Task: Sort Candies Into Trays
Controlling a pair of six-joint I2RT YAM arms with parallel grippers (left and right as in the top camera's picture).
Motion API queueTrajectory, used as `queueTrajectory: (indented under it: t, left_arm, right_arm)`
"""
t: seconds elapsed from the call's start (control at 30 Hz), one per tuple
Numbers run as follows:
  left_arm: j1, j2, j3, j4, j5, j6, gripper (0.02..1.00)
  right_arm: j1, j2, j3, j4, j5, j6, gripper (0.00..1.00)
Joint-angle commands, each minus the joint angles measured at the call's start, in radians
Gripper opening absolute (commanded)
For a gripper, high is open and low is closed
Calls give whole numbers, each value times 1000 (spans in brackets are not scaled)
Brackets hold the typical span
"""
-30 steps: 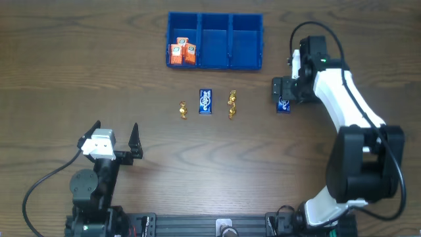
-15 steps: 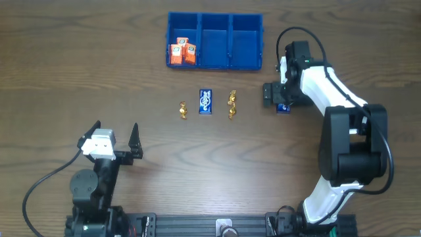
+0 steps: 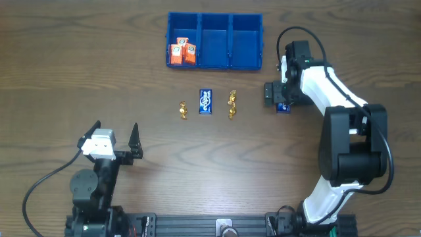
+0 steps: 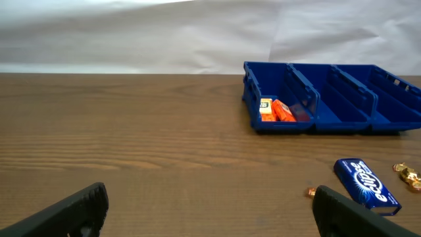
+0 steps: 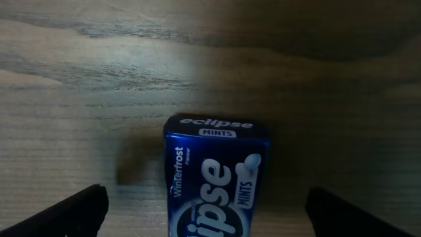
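Right gripper [image 5: 209, 220] over the blue mint box [image 5: 217, 171], jaws wide apart astride it; an uneven close could twist it loose across the table [image 5: 79, 79].

Soft, even overhead light across the table [image 3: 66, 66]; darker shadow beside the mint box [image 5: 217, 178] up close.
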Motion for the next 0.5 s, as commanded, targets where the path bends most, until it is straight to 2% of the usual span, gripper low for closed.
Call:
queueTrajectory:
  t: [0.03,0.3,0.5]
  left_arm:
    - [0,-6,-20,-34,18,14,998]
    - [0,-6,-20,-34,18,14,998]
    - [0,-6,-20,-34,18,14,998]
  right_arm:
    - [1,22,19,0,24,14,939]
    - [1,37,19,-2,24,14,897]
    - [1,47,19,1,24,18,779]
